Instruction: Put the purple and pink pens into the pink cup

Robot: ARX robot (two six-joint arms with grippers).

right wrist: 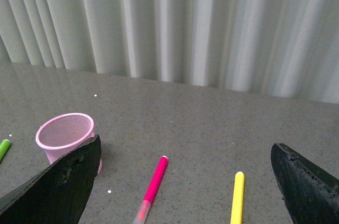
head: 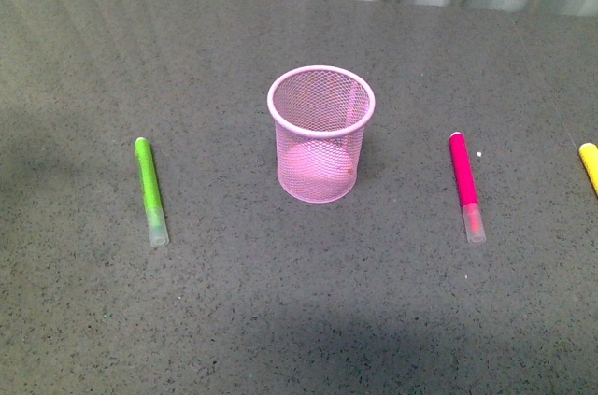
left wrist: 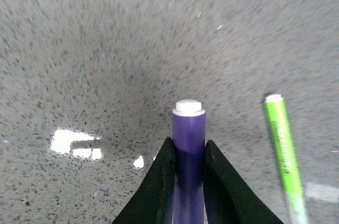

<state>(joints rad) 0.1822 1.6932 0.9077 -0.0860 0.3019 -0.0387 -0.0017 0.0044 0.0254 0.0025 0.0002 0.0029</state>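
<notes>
**Purple pen held, pink pen loose**

Left jaws pinch the purple pen (left wrist: 188, 123). Right jaws gape wide, empty. On the desk (head: 280, 311) the pink pen (head: 462, 176) lies right of the upright pink cup (head: 318, 176), well apart.

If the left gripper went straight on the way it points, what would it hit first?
Probably the bare grey tabletop: the left gripper points at it, and the purple pen it clamps sticks out ahead, so the pen's white end would touch first. The green marker lies aside.
</notes>
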